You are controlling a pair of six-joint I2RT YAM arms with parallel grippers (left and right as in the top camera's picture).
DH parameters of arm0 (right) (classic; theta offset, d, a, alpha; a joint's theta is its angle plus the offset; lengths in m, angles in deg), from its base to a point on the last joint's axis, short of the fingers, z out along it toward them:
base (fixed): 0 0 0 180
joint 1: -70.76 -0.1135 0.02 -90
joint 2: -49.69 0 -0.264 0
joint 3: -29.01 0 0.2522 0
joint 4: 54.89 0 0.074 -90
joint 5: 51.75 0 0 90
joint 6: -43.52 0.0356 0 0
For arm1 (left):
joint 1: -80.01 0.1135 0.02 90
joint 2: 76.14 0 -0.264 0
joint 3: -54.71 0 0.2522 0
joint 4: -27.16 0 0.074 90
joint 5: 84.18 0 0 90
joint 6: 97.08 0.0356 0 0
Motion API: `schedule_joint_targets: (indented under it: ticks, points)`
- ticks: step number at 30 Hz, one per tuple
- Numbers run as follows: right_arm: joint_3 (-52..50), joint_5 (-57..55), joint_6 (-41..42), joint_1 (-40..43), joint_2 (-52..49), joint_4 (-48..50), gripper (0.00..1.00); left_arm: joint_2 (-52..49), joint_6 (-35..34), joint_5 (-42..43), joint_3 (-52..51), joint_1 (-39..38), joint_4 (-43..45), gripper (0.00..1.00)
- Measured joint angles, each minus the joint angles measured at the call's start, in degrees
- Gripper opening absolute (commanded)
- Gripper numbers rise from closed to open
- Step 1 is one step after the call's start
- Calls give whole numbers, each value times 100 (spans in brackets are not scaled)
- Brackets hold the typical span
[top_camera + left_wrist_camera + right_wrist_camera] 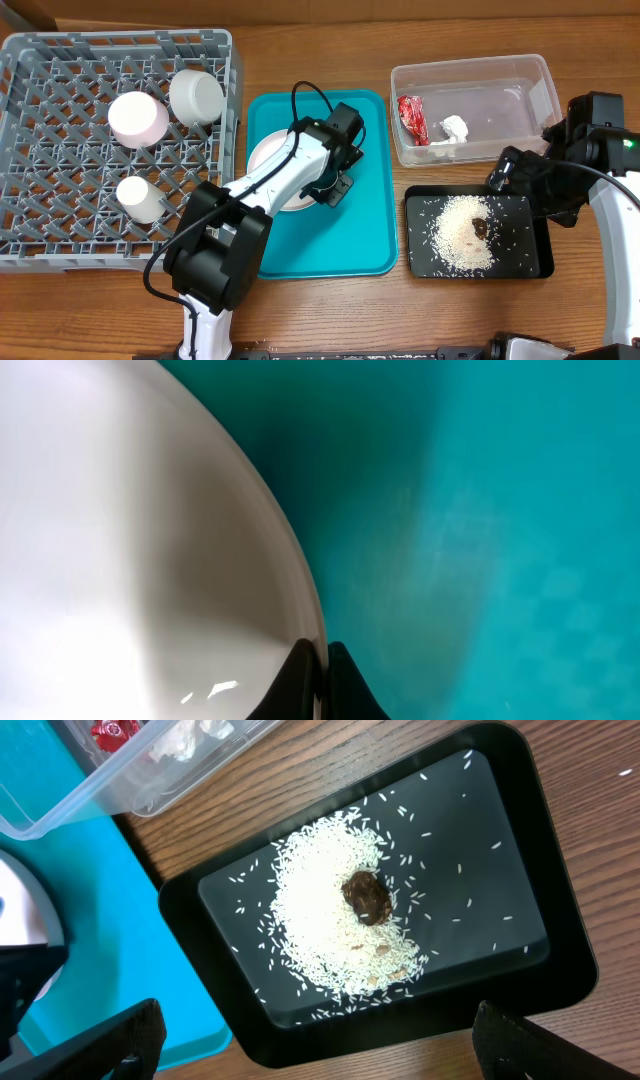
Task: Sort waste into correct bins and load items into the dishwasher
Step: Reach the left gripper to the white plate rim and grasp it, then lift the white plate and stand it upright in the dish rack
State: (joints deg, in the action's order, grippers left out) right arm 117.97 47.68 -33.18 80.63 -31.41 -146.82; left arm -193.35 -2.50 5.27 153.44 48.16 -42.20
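Observation:
My left gripper [335, 186] is shut on the rim of the large white plate [266, 160], which lies on the teal tray; the left wrist view shows the two fingers [318, 665] pinching the plate's edge [120, 540]. The grey dish rack [60, 250] holds the pink bowl [138, 118], the grey-green bowl [196, 95] and the small white cup [140, 198]. The clear tub [500, 75] holds the red wrapper [412, 118] and white tissue [453, 130]. The black tray [425, 260] holds rice [460, 235] and a brown lump [367, 897]. My right gripper [318, 1030] is open and empty above it. The chopsticks are out of view.
The teal serving tray [345, 245] lies between the dish rack and the black tray. My left arm reaches across it from the front. My right arm [600, 150] stands at the right edge beside the tub. Bare wood shows along the front.

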Motion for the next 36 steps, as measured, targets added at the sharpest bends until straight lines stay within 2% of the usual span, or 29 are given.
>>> schedule_joint_targets:
  ticks: [6,12,17,22,25,32,36]
  points:
    - [0,2,0,0,0,-9,100,306,-337,-9,850,31,-553,4]
    - [0,2,0,0,0,-9,100,1360,-568,396,1478,463,-776,4]
    - [0,0,0,0,0,-7,100,2065,-551,1613,1521,1537,-1034,4]
    - [0,2,-2,0,0,-11,100,2055,-411,3268,1513,2756,-1449,4]
    - [0,2,-2,0,0,-28,100,2046,-258,3978,1445,3329,-1484,4]
    - [0,2,0,0,0,-52,100,1915,55,4957,1086,4155,-1508,4]
    - [0,0,0,0,0,-55,100,1821,160,5195,664,4446,-1488,4]
